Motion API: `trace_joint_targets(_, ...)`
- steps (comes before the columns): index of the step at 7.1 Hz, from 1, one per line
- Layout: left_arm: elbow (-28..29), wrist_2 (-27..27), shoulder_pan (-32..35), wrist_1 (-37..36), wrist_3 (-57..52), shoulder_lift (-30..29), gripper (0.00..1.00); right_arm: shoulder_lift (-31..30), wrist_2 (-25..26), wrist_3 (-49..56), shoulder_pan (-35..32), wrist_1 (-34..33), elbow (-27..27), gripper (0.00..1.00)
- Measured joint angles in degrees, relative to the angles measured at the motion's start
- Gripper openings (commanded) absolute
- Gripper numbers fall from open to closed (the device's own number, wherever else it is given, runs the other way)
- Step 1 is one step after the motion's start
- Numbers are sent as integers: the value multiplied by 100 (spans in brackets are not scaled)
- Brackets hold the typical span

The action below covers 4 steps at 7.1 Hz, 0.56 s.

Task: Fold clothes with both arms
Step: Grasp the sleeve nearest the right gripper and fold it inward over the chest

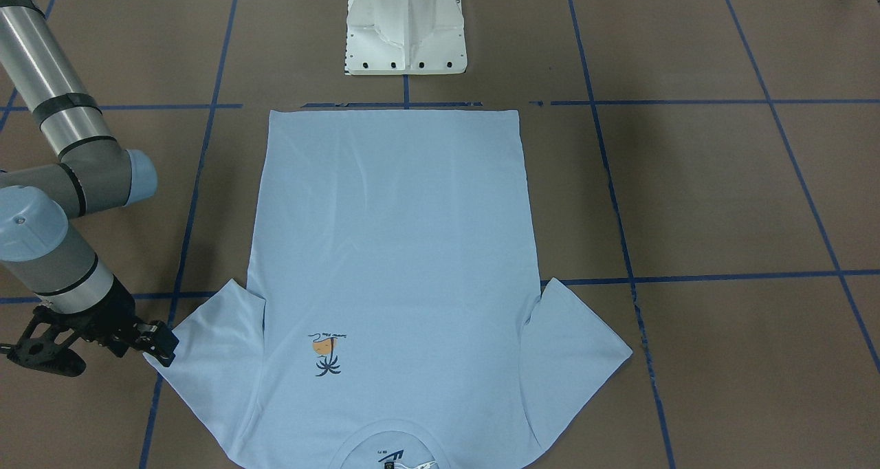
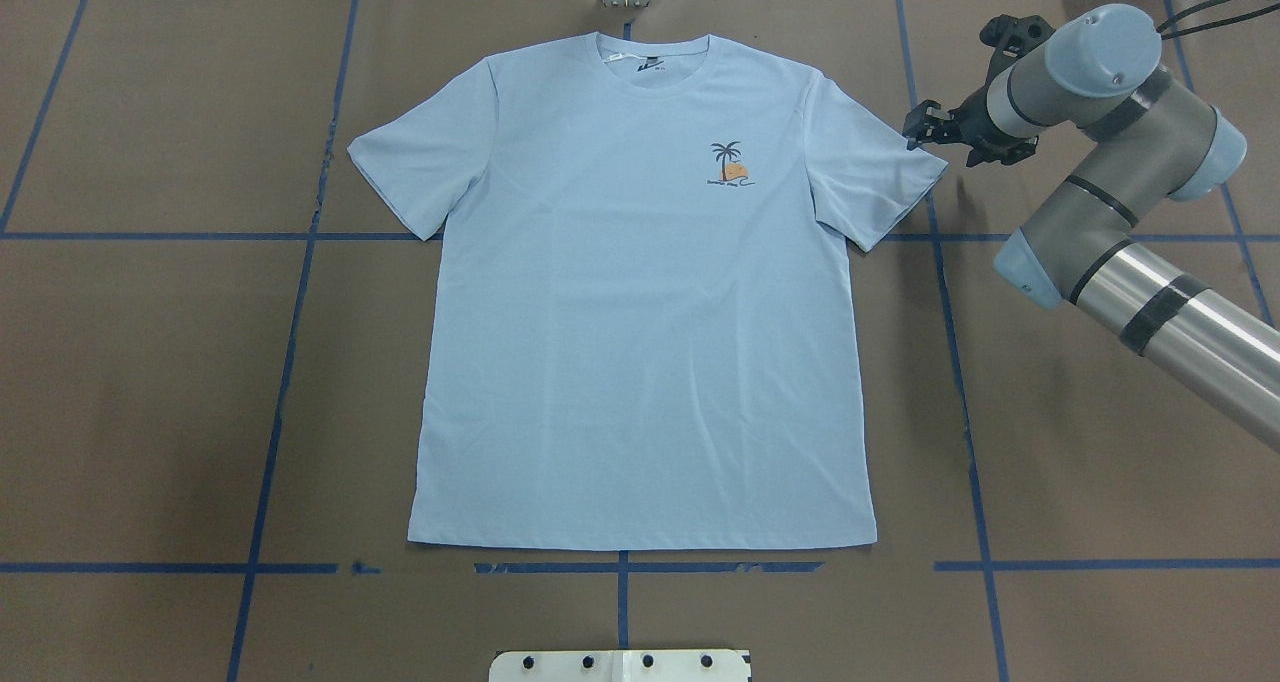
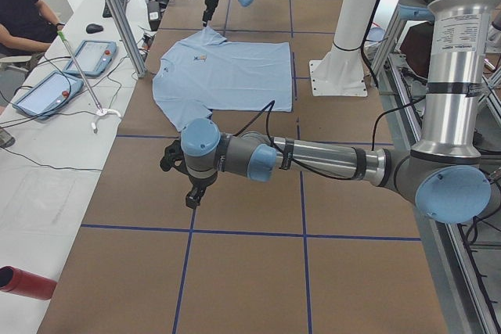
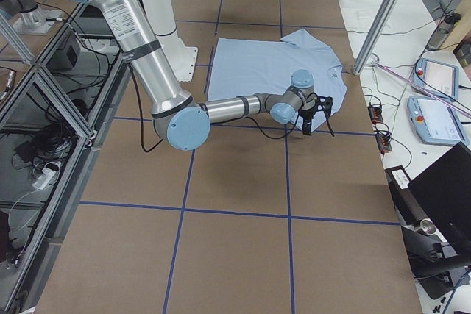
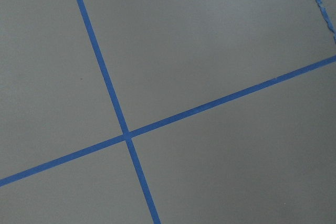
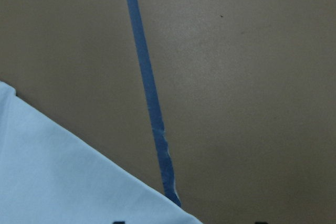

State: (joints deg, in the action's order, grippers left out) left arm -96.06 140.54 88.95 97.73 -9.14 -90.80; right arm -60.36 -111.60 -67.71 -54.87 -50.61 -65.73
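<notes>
The light blue T-shirt (image 2: 640, 342) lies flat and face up on the brown table, neck and label (image 2: 650, 62) at the far side, palm-tree print (image 2: 728, 165) on the chest. My right gripper (image 2: 915, 127) is low at the outer corner of the shirt's sleeve (image 1: 199, 345). In the right wrist view that sleeve corner (image 6: 63, 182) lies between two spread dark fingertips, so the gripper is open and empty. My left gripper (image 3: 192, 195) shows only in the exterior left view, over bare table away from the other sleeve; I cannot tell whether it is open or closed.
The white pedestal base (image 1: 405, 29) stands just behind the shirt's hem. Blue tape lines (image 5: 126, 132) grid the brown table. Along the far side run aluminium posts (image 3: 117, 13), a bench with tablets (image 3: 47, 91) and a seated person (image 3: 23, 5).
</notes>
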Motion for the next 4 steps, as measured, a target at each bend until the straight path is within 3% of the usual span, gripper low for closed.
trace_joint_targets(1,-8,0,0,0,-2,-1,100,26,35,-51,15,17,93,63)
trace_joint_targets(2,-13,0,0,0,-4,-4,100,29,49,-71,23,23,137,51)
trace_joint_targets(3,-16,0,0,0,-2,-7,100,27,50,-83,32,24,154,34)
trace_joint_targets(4,-20,2,0,0,-1,-8,100,24,49,-99,40,27,149,1)
